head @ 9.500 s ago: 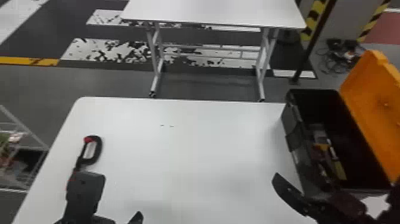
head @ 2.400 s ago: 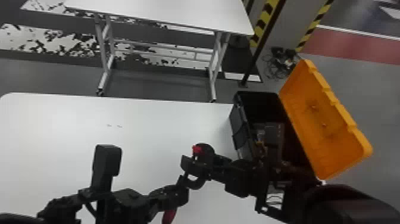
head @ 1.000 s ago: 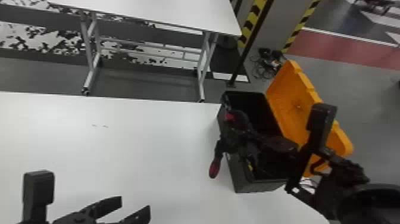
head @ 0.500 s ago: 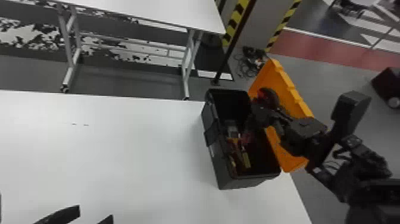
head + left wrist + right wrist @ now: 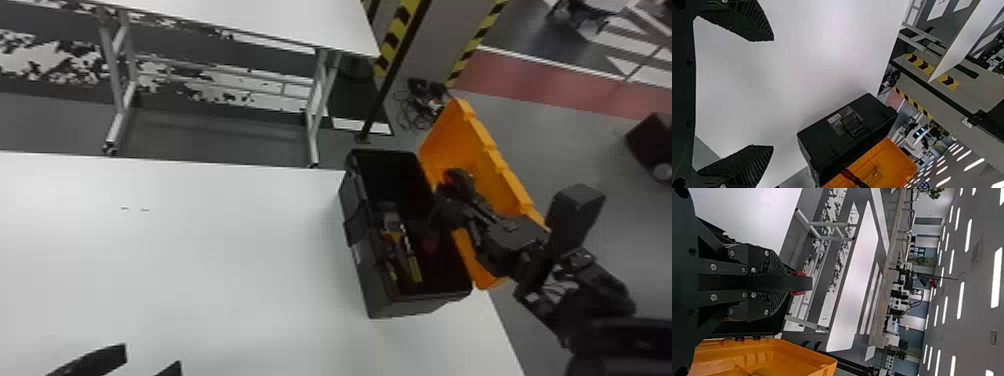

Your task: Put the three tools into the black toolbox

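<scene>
Red-ended, the last tool (image 5: 459, 179) now hangs over the toolbox (image 5: 400, 307), pinched in the right claw (image 5: 785, 283); the left claw (image 5: 773, 93) gapes empty. Lowering seems next.

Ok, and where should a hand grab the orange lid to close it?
Probably its free long rim, from above: the orange lid stands tilted open, that rim raised, away from the black toolbox. The far end looks best; the right arm crosses nearer.
</scene>
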Controlling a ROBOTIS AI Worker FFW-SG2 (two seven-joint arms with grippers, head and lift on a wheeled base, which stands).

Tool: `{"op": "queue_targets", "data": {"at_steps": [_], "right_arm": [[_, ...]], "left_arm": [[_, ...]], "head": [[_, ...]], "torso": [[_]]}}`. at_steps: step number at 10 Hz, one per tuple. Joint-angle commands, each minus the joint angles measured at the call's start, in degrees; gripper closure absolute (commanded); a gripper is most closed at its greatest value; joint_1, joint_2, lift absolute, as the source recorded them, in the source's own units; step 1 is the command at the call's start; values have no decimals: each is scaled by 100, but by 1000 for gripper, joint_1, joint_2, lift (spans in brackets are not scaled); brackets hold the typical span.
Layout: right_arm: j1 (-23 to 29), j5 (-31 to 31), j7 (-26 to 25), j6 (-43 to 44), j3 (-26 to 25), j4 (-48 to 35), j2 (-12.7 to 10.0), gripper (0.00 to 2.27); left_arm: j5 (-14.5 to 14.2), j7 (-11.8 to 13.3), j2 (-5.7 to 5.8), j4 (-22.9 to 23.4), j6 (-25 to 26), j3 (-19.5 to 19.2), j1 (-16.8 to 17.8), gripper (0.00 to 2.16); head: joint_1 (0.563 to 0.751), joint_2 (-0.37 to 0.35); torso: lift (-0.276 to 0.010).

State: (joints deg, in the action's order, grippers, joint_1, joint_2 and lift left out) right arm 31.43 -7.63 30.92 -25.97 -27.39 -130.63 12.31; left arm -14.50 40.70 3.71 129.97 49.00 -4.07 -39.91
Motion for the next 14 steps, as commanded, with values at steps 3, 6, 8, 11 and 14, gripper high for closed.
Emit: {"op": "queue_targets", "data": {"at_steps": [3,6,8,11,14], "right_arm": [[-129,-310,19,105,-161,529,-185,1710],[197,-828,98,52,-135,380,-475,19],[636,-1180,142,35,146,81,-871,19],[1181,-1162,28,949,911,-42,-1236,39],[1831,-626,-236,2724,1394,152,-1236,56]], "left_arm": [[0,79,42,11,0,-94,-43,26],[-9,-141,25,-33,-158,-129,-43,26],[52,-651,7,-59,-474,-67,-8,29],[1169,-2347,209,-112,-2478,847,-114,19],[1538,-3191,693,46,-3234,1181,-386,12]], "head": [[695,-350],[695,-350],[695,-350],[695,-261],[695,-181]], "torso": [[-51],[-51],[-51],[-51],[-51]]}}
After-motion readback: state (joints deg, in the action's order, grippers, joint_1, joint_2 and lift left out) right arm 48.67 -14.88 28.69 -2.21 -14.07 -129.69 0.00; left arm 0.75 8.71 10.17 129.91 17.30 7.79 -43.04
